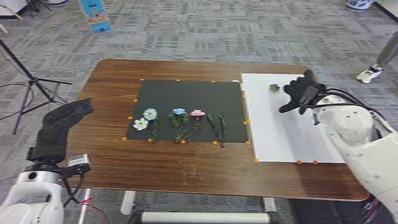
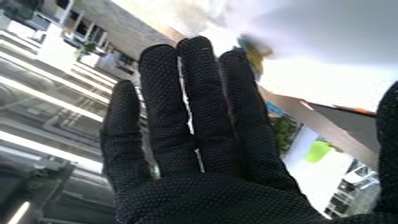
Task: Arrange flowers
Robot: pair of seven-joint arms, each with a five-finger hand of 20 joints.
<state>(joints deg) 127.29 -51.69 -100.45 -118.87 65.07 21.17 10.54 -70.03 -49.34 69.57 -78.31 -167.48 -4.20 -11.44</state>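
The flowers lie on a black mat (image 1: 194, 92) in the middle of the brown table (image 1: 120, 172), their stems pointing toward the robot. From left to right I see a white flower (image 1: 140, 123) just beside a pale blue flower (image 1: 150, 114), then a blue flower (image 1: 179, 111) and a pink flower (image 1: 197, 113) close together, and past them some green stems (image 1: 222, 125). To the right of the mat is a white sheet (image 1: 280, 135), with a small dark item (image 1: 274, 88) on its far part, too small for me to make out.

The right hand (image 1: 303, 93) is over the far part of that sheet, near the small item, its fingers straight and its thumb apart from them, holding nothing. Over at the table's left edge, the left hand (image 1: 64, 120) is relaxed and empty, well apart from the flowers.
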